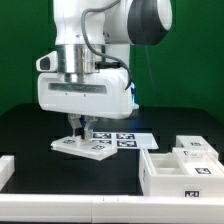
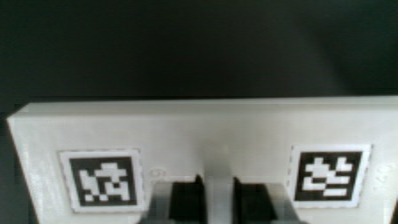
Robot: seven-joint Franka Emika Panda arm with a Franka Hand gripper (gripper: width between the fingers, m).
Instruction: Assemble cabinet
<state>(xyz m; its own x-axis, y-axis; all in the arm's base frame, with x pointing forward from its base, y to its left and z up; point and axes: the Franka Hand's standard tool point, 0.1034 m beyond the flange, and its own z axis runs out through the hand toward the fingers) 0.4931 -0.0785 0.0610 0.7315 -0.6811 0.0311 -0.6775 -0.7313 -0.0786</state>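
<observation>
In the exterior view, the gripper is seen lowered from the white arm onto a flat white panel of the cabinet. The panel is held up above the black table, just beside the marker board. The jaws are held close together, and the panel is gripped between them. The tips are down at the panel's upper face. The open box body is placed well apart, toward the exterior view's right, with smaller white blocks just behind it. Another white piece is cut off at the exterior view's left edge. In the wrist view, the panel fills most of the picture. Two square tags are shown on it, and the dark fingers are seen close together between them, only a thin gap being left at the gripper.
</observation>
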